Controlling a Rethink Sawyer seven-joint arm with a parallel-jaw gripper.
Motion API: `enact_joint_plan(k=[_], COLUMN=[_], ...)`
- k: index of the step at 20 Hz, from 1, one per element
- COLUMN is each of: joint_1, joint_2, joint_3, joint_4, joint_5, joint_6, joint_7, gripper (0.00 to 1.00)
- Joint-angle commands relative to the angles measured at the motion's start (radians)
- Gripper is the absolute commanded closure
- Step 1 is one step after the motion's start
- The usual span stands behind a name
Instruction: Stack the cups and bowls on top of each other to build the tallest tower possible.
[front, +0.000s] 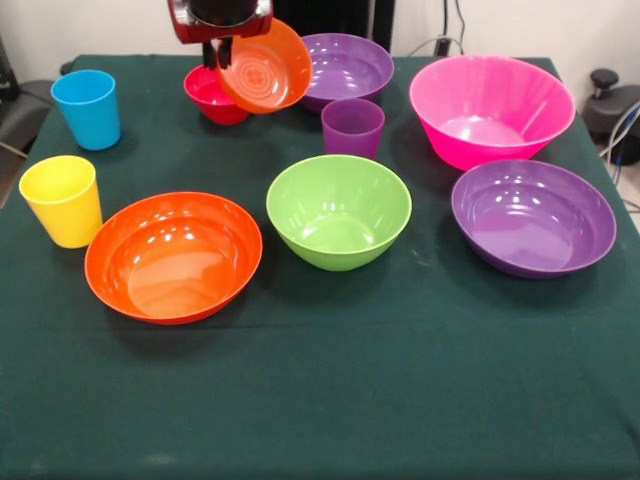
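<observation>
Dark green tablecloth (330, 400); cables (615, 135) at right edge

Small orange bowl (266, 66) hangs tilted at upper centre, above the small red bowl (213, 95). The other bowls and three cups stand upright, unstacked.

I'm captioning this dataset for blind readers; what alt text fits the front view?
A red and black robot gripper holds a small orange plastic bowl tilted in the air above a small red bowl. On the green tablecloth stand blue, yellow and purple cups and wide orange, green, pink and two purple bowls, none stacked.
</observation>
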Motion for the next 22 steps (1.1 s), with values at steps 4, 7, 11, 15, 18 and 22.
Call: enact_joint_plan(k=[4, 7, 11, 15, 18, 22], joint_1=[-0.029, -0.056, -0.075, -0.111, -0.135, -0.169], joint_2=[0.014, 0.016, 0.015, 0.012, 0.02, 0.019], joint_3=[0.097, 0.131, 0.163, 0.217, 0.272, 0.341], joint_4=[0.07, 0.1, 0.123, 0.164, 0.18, 0.209], joint_5=[0.063, 0.07, 0.064, 0.053, 0.043, 0.009], joint_6=[0.142, 0.102, 0.056, -0.016, -0.06, -0.144], joint_7=[-0.299, -0.312, -0.307, -0.317, -0.334, -0.339], gripper=[1.0, 1.0, 1.0, 1.0, 1.0, 1.0])
